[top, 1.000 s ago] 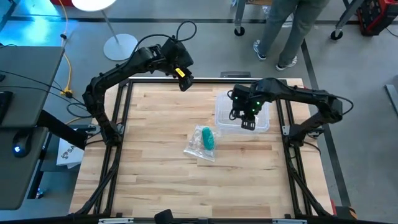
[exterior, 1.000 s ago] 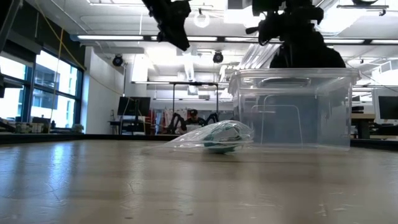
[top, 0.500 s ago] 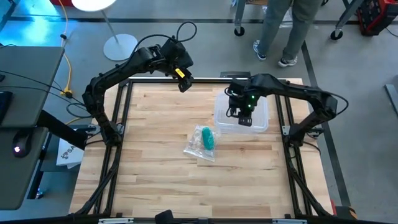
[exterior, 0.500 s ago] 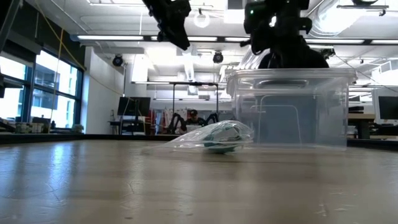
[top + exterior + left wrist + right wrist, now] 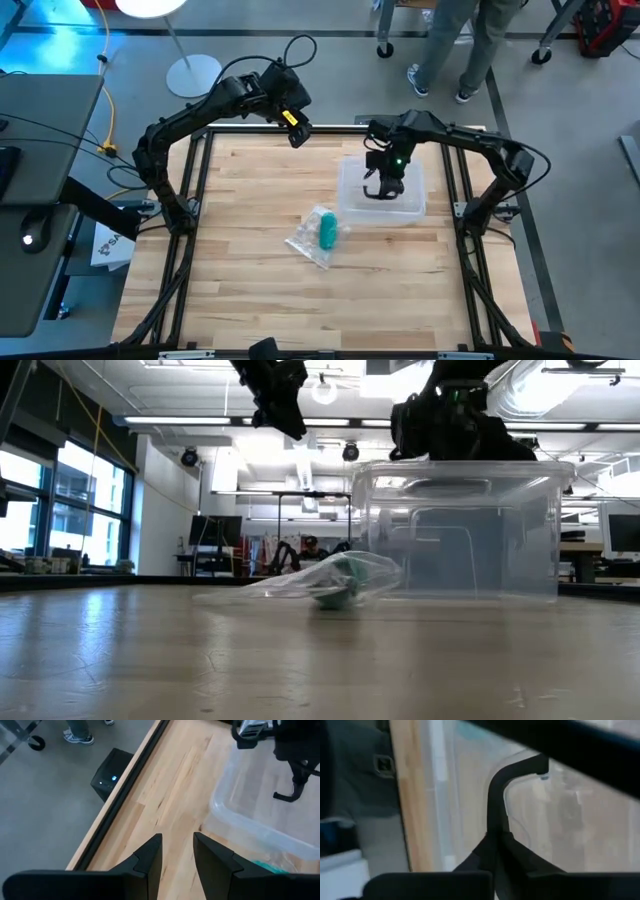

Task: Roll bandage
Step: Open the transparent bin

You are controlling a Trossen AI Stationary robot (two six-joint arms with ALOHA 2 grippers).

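**Right hand clamped, left hand idle aloft**

The right arm reaches in from its base at the desk's right side, elbow bent, forearm angled inward and wrist tipped down. Its right hand (image 5: 381, 189) points downward, fingers (image 5: 496, 851) pressed together around a black handle (image 5: 502, 790) that runs up between them.

The left arm arches high from its base at the left side, wrist raised well above the desk near the far edge. Its left hand (image 5: 176, 851) hangs free, fingers (image 5: 150, 857) parted by a narrow gap, gripping nothing, well apart from the right hand.
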